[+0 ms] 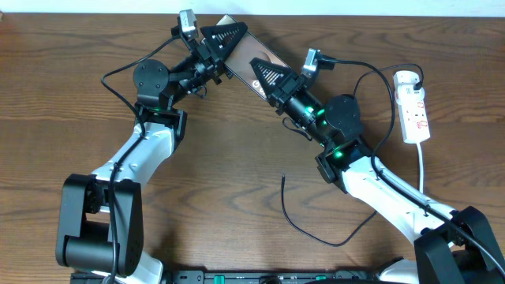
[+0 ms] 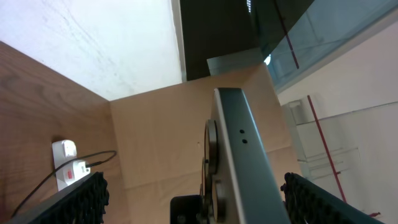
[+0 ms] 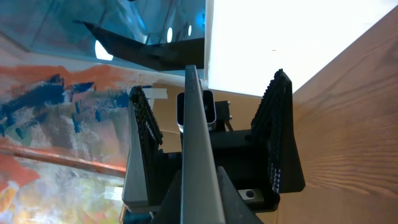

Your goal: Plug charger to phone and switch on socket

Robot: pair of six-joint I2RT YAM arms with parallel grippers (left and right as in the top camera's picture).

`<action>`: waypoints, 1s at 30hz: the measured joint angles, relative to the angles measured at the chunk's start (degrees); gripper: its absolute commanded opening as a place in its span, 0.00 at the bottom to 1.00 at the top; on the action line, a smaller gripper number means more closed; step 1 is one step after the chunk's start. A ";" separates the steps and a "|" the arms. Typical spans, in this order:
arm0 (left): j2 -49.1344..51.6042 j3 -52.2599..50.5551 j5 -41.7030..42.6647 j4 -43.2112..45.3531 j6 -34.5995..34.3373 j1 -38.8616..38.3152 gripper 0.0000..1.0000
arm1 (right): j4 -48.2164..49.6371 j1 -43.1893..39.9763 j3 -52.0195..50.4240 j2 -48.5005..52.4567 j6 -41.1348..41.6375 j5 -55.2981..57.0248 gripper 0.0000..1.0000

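The phone (image 1: pixel 251 54), dark brown, is at the far middle of the table between both grippers. My right gripper (image 1: pixel 267 75) is shut on its near end; the right wrist view shows its edge (image 3: pixel 196 124) clamped between my fingers (image 3: pixel 200 199). My left gripper (image 1: pixel 229 39) is open around its far end; in the left wrist view the fingers (image 2: pixel 193 186) stand wide apart on both sides of the phone (image 2: pixel 239 137). The charger (image 1: pixel 316 237) lies loose on the table, its tip (image 1: pixel 284 177) free and its plug (image 1: pixel 416 79) at the socket (image 1: pixel 414 106).
The socket lies at the far right with its white cord (image 1: pixel 422 170) running toward the front; it also shows in the left wrist view (image 2: pixel 65 165). The charger cable loops past my right arm (image 1: pixel 371 177). A wall edge runs behind the phone.
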 measured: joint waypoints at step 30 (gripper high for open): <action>-0.24 0.33 0.24 -4.00 1.57 0.37 0.91 | 3.65 -2.73 -2.40 3.56 -1.64 3.08 0.01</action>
